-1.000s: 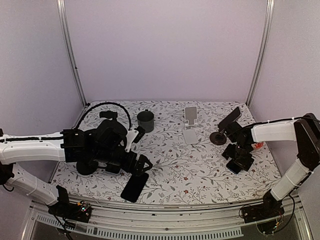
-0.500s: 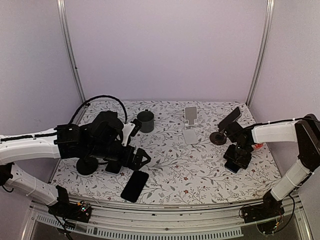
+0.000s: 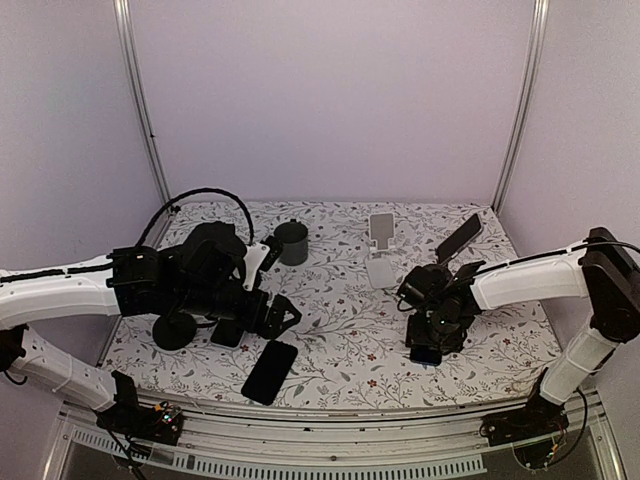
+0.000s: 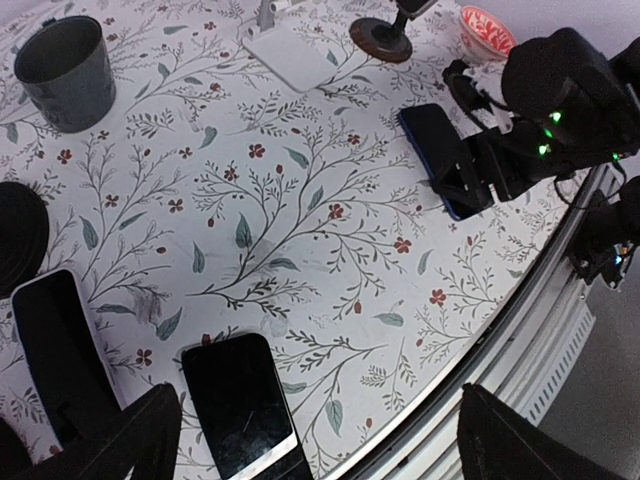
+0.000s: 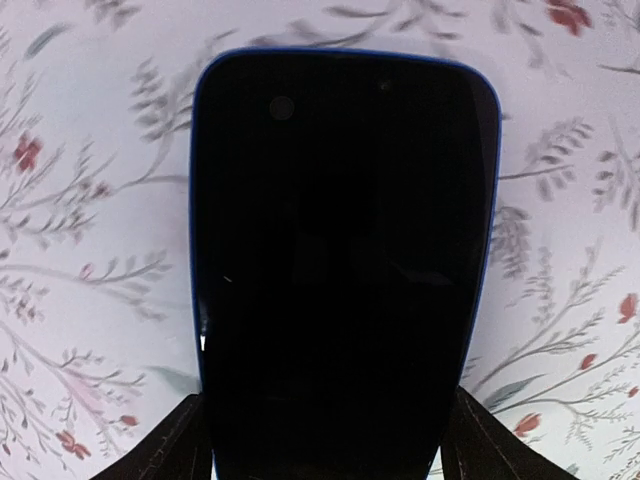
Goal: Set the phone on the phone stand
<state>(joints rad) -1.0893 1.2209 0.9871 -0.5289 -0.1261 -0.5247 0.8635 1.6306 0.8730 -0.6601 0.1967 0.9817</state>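
Observation:
My right gripper (image 5: 325, 440) is shut on a black phone with a blue rim (image 5: 340, 260), its fingers (image 5: 180, 445) pressed against the phone's two long sides. From above, that right gripper (image 3: 432, 335) holds the phone (image 3: 425, 353) low over the table, right of centre. The white phone stand (image 3: 381, 250) stands upright behind it at the back, with nothing on it. My left gripper (image 4: 315, 440) hangs open above another black phone (image 4: 235, 405) that lies flat near the front edge.
A second dark phone (image 4: 60, 350) lies left of that one. A dark mug (image 3: 291, 242) stands at the back. A black stand with a tilted phone (image 3: 459, 238) is at the back right, and a red dish (image 4: 487, 30) beyond it. The table's front edge (image 4: 520, 310) is close.
My right gripper has closed on the blue-rimmed phone and carried it left, toward the table's centre. The left arm drew back slightly at first, then stayed put.

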